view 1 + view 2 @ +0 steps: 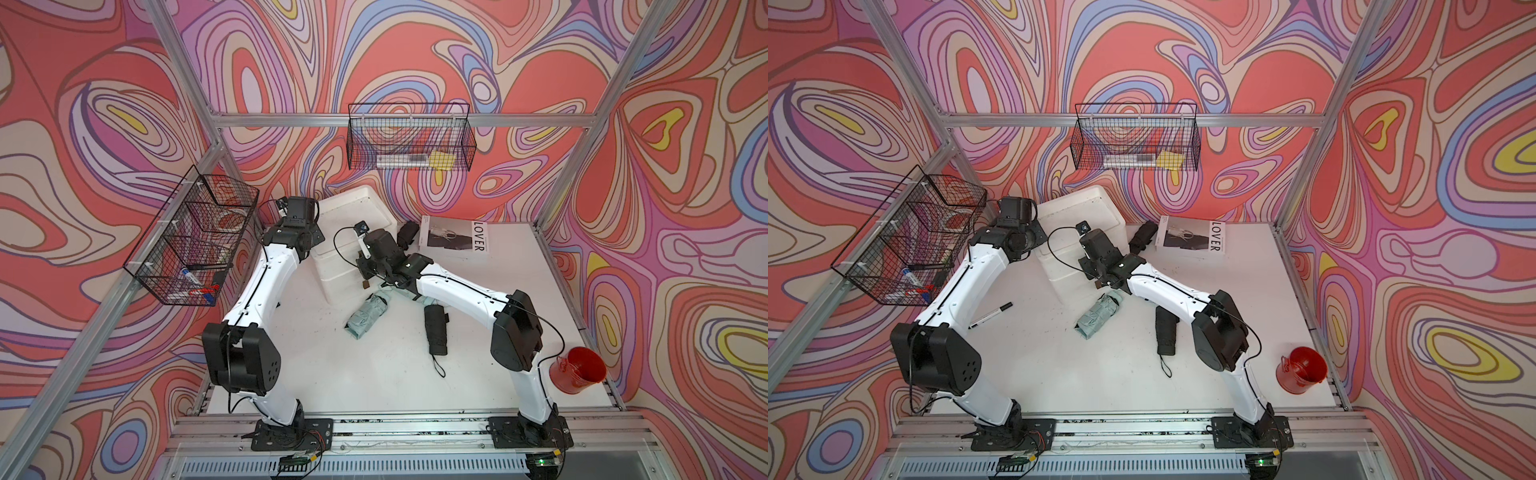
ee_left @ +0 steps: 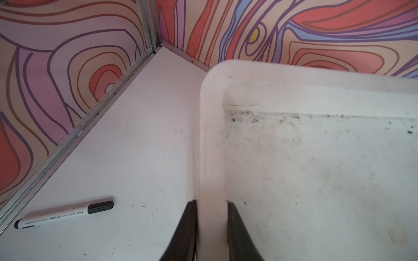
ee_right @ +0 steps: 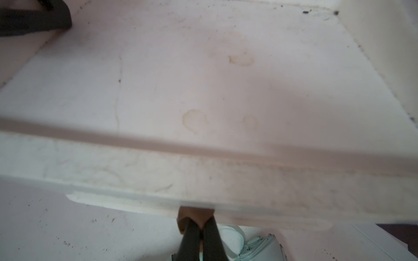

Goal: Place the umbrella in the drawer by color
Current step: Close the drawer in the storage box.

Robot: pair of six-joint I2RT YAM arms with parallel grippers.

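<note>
The white drawer (image 2: 212, 135) is pinched at its side wall by the left gripper (image 2: 211, 203); its brown tab (image 3: 195, 214) is clamped by the right gripper (image 3: 201, 222), with a mint umbrella (image 1: 368, 311) seen beside its front.

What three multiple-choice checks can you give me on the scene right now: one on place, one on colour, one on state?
1. Where does the red bucket stand?
A. On the table, near its front right corner.
B. In a wire basket.
C. On the magazine.

2. What colour is the folded umbrella lying just in front of the drawer unit?
A. Yellow.
B. Mint green.
C. Red.

3. What is the left end effector doing?
A. Hanging open over the table.
B. Holding the marker.
C. Shut on the drawer unit's rim.

Answers:
1 A: both top views show the bucket upright on the table at that corner.
2 B: its fabric is pale mint green in both top views.
3 C: the left wrist view shows one finger on each side of the white rim.
</note>
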